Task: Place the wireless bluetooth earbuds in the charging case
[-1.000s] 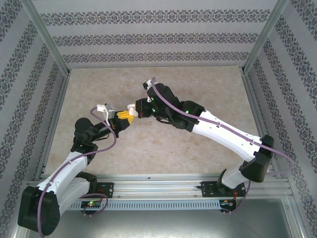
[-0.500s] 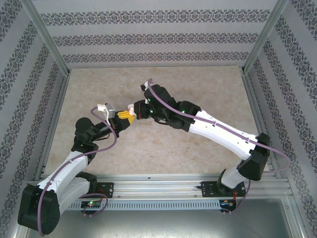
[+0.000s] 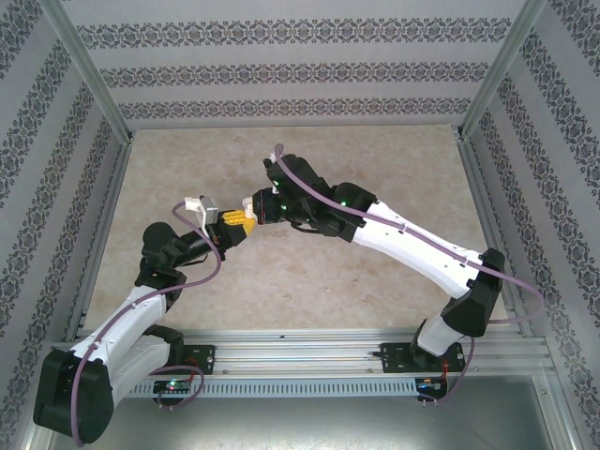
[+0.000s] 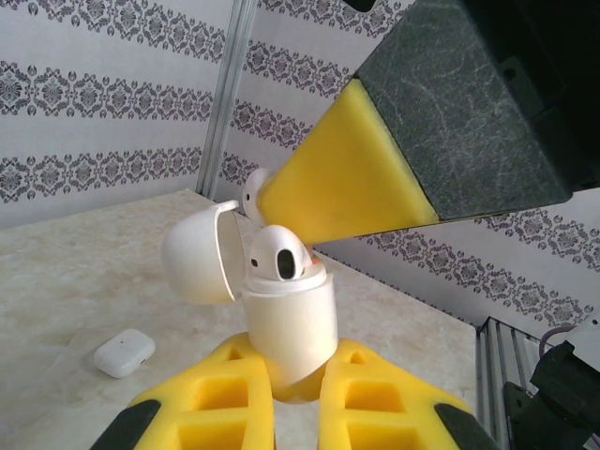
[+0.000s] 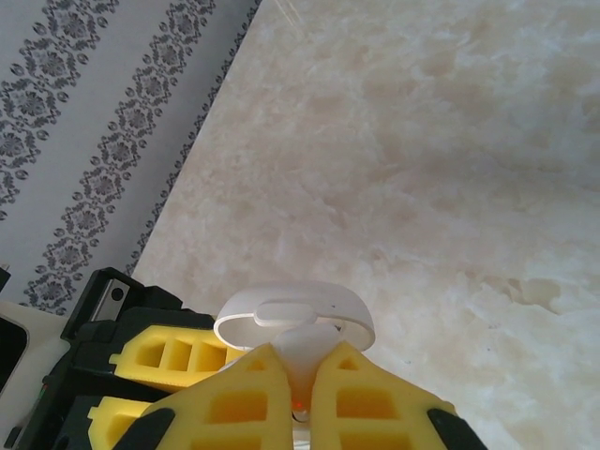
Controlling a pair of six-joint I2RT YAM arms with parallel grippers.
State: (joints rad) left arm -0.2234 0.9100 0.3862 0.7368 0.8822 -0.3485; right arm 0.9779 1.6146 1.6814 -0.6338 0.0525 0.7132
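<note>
**Tool state.** The left gripper [image 4: 298, 367] is closed around the lower body of the charging case [image 4: 291, 314] and holds it at the bottom centre of the left wrist view. The case lid [image 4: 192, 258] is swung open to the left. The right gripper [image 5: 298, 364] is closed almost completely. It pinches a thin white part at the bottom centre of the right wrist view, judged to be the stem of the second earbud [image 4: 250, 195].

**Position of the task items.** The first earbud [image 4: 277, 255] sits in the mouth of the case with its rounded head protruding. The second earbud shows just beyond the tip of the right finger [image 4: 347, 178], up and to the left of the first earbud and close to the lid. 1 spare case [image 4: 124, 352] lies closed on the table [image 4: 56, 281], at lower left, well apart from both grippers.

**Governing relation.**
1. The case stands nearly upright in the left wrist view, with its mouth facing up.
2. The second earbud hangs just above that mouth, on the lid side. The free socket is hidden behind the first earbud.
3. Insertion likely requires the stem to be parallel to the long axis of the case before lowering.
4. The right arm carries the earbud, so the move falls to it. The left arm only steadies the case.
</note>
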